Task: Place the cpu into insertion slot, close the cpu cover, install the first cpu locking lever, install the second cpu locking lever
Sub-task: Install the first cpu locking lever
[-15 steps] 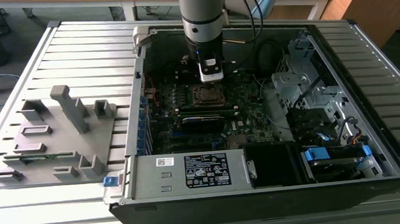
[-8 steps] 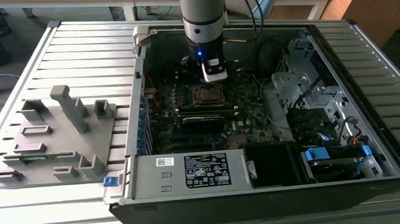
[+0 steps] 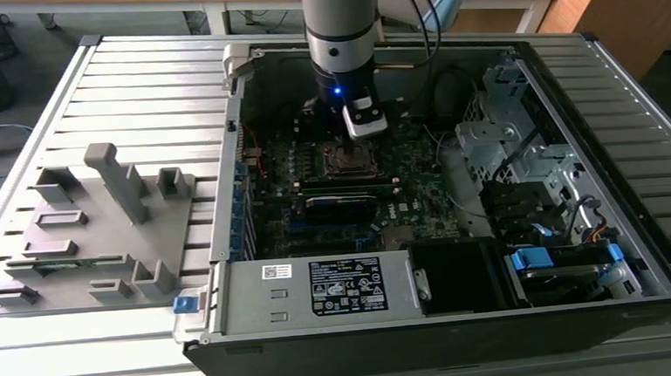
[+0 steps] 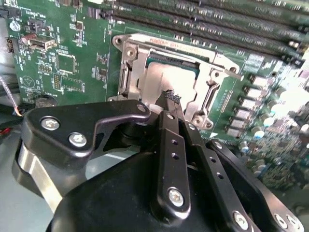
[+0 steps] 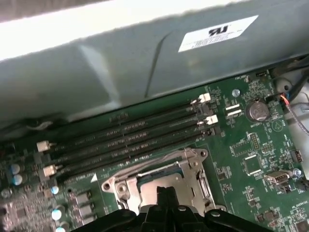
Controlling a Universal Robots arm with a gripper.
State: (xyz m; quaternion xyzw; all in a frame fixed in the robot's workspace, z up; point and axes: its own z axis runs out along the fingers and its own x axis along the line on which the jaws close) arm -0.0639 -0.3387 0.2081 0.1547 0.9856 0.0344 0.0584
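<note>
Inspection of the open computer case (image 3: 461, 320) on the slatted table (image 3: 131, 87): the arm reaches down into the case, and the hand (image 4: 170, 98) hangs directly above the insertion slot (image 3: 350, 159) on the green motherboard (image 4: 63, 63).

In the second wrist view the two black fingers (image 4: 166, 145) lie pressed together with no visible gap at the tips, and nothing is gripped between them.

The cpu (image 4: 161, 79), its dull grey top showing, sits in the slot just beneath and beyond the fingertips. The cpu cover (image 4: 133, 67), a silvery frame, lies down flat around the chip; in the first wrist view the cover (image 5: 193, 162) again frames it.

The long black memory slots (image 5: 125, 140) run just beyond the socket from the hand. Whether the locking levers are latched cannot be determined.
</note>
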